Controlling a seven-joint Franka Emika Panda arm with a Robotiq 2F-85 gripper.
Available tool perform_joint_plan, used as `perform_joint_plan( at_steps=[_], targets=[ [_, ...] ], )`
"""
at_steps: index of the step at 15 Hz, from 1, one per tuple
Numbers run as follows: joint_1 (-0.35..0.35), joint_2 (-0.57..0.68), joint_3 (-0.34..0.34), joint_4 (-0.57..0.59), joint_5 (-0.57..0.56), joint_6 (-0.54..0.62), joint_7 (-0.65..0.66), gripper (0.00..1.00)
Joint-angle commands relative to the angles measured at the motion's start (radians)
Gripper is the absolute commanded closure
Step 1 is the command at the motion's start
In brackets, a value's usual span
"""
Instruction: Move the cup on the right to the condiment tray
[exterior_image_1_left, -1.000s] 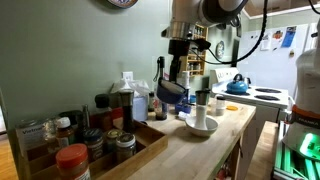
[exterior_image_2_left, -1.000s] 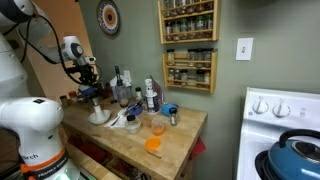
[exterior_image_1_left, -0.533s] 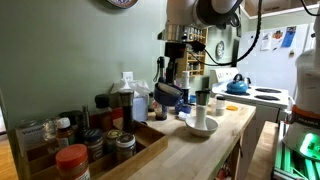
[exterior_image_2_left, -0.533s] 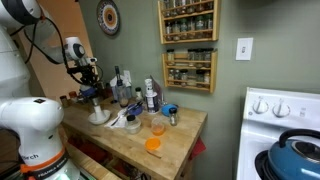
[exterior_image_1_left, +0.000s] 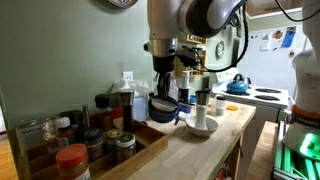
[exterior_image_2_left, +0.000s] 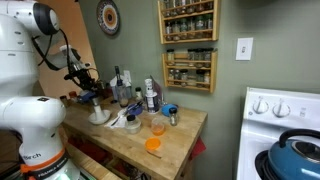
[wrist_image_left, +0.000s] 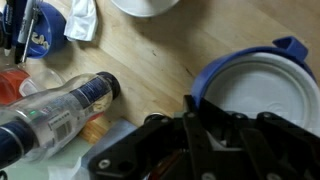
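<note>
My hand (exterior_image_1_left: 163, 94) was clamped on the dark-blue cup's (exterior_image_1_left: 162, 109) rim near the condiment tray (exterior_image_1_left: 150, 145); the wrist view cut off its far side.

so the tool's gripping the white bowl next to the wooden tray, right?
No, an exterior view shows the tool gripping the dark-blue cup next to the wooden tray; the white bowl stands apart on the counter.

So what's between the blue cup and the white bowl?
Nothing but bare wooden counter: the wrist view shows it between the blue cup and the white bowl.
</note>
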Motion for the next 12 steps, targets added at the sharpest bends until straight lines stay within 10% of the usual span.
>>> perform_joint_plan(
  at_steps=[1, 12],
  targets=[
    [0.079, 0.163, -0.042, 0.184, -0.036, -0.108, -0.021, 0.98],
    [0.115, 0.230, -0.108, 0.220, 0.041, -0.041, -0.102, 0.98]
  ],
)
